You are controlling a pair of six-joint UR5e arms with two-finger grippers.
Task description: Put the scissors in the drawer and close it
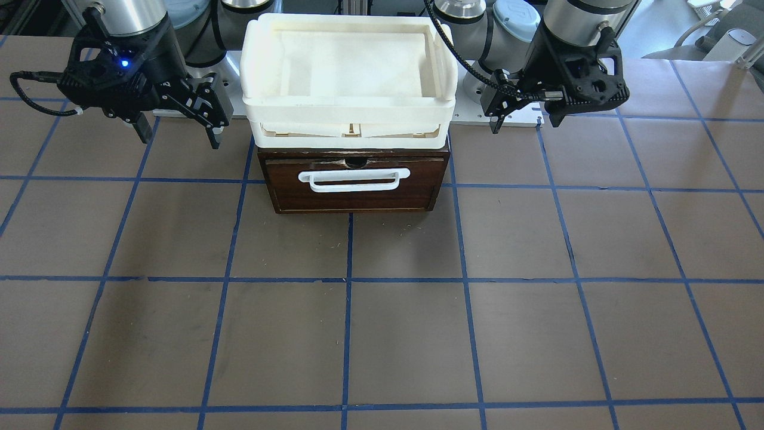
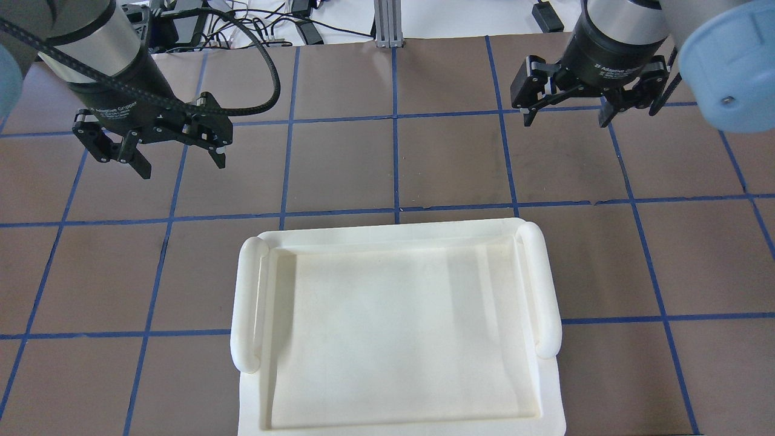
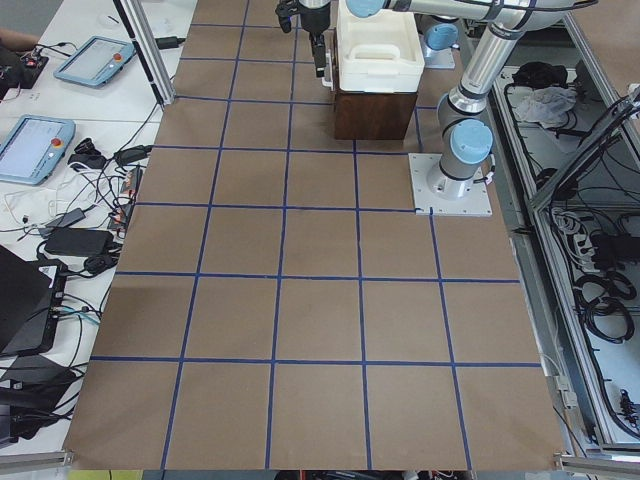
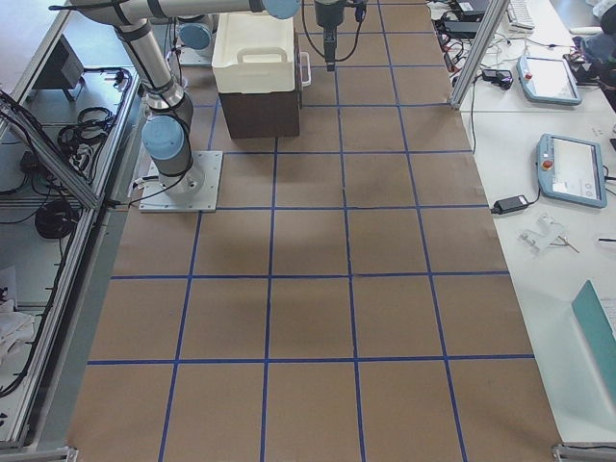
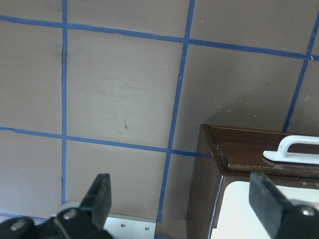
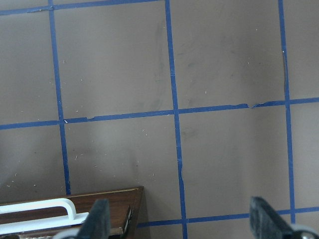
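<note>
**Both grippers up and spread, drawer front flush in the cabinet**

Here is the worktop [image 1: 382, 334], brown with a blue taped grid, and at the robot's edge of it stands the brown cabinet [image 3: 372, 115]. On top of it sits the cream-white tray [image 2: 248, 303], which covers the cabinet's whole top in the overhead view.

The drawer [image 1: 355, 200] is in the cabinet's front, facing away from the robot. Its dark wooden face looks level with the cabinet's corner in the left wrist view, so it reads as pushed in. The long white handle [image 1: 354, 179] runs across that face, and nothing is touching it.

The left gripper [image 2: 180, 160] hangs above the worktop on the cabinet's left flank. Its two fingers are wide apart with nothing between them, and its wrist camera looks down past them at the cabinet's corner and one end of the handle.

Over on the other flank it's the mirror picture for the right gripper [image 2: 567, 116]. Its fingers are spread too, holding nothing, clear of the cabinet and above bare grid.

The scissors show in no view, so where they are can't be told.
</note>
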